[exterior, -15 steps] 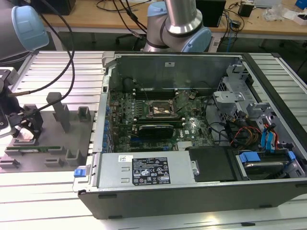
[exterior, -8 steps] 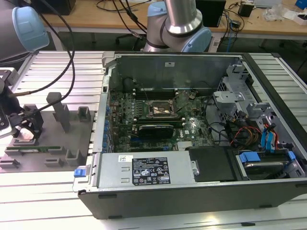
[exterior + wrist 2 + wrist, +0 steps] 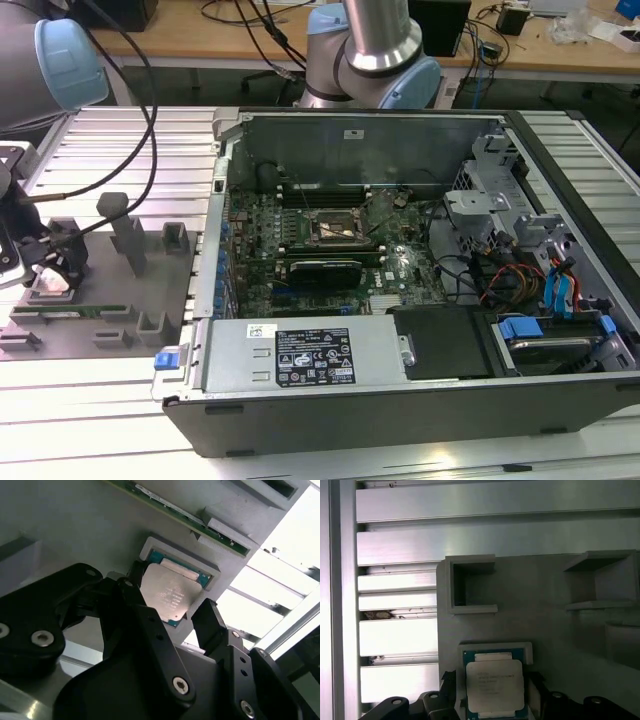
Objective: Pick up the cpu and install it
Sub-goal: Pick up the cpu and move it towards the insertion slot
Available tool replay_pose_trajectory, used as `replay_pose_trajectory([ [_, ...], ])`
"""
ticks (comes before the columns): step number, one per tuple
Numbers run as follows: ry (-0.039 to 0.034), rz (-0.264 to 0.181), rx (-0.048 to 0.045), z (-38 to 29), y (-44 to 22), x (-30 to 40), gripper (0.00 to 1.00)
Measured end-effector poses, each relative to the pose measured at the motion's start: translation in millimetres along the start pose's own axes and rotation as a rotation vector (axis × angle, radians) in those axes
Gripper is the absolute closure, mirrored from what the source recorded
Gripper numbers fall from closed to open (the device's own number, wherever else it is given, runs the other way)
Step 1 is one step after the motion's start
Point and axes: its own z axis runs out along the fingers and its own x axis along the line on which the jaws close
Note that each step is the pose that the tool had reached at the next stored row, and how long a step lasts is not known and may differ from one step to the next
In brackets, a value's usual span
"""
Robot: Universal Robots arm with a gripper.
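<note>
The gripper [image 3: 172, 605] stands with its 2 fingers [image 3: 207, 622] spread, 1 on each side of the cpu [image 3: 166, 594]. It is not clamped on the chip: in the first wrist view you can see a narrow gap at each side. The cpu lies flat, silvery top up, in its pale nest [image 3: 495, 646] on the grey fixture plate [image 3: 130, 300]. You will find this plate at the exterior view's left, with a green memory stick [image 3: 70, 310] just beside the gripper. The open computer case [image 3: 400, 400] lies toward the exterior view's right. The dark socket [image 3: 338, 228] on its motherboard [image 3: 260, 240] is well apart from the cpu.
</note>
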Motion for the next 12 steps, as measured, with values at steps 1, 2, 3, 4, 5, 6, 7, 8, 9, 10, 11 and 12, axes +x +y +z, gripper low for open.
replay_pose_trajectory([
  [1,0.0002,0.000,-0.0001,0.0,0.0,0.0,0.34],
  [2,0.0001,0.000,-0.0011,0.1,0.0,-0.2,0.34],
  [3,0.0000,0.000,-0.0013,0.1,0.1,-0.5,0.34],
  [4,0.0003,0.000,-0.0012,0.0,0.1,-1.6,0.34],
  [5,0.0005,0.000,-0.0012,0.0,0.2,-3.9,0.34],
  [6,0.0006,0.000,-0.0012,0.1,0.3,-4.6,0.34],
  [7,0.0006,0.000,-0.0012,0.1,0.3,-4.6,0.34],
  [8,0.0007,0.000,-0.0011,0.1,0.3,-4.6,0.34],
  [9,0.0007,0.000,-0.0012,0.1,0.3,-4.8,0.34],
  [10,0.0010,-0.005,-0.0011,0.0,0.3,-4.8,0.34],
  [11,0.0018,-0.021,-0.0011,0.1,0.3,-4.9,0.34],
  [12,0.0025,-0.034,-0.0010,0.0,0.3,-4.9,0.34],
])
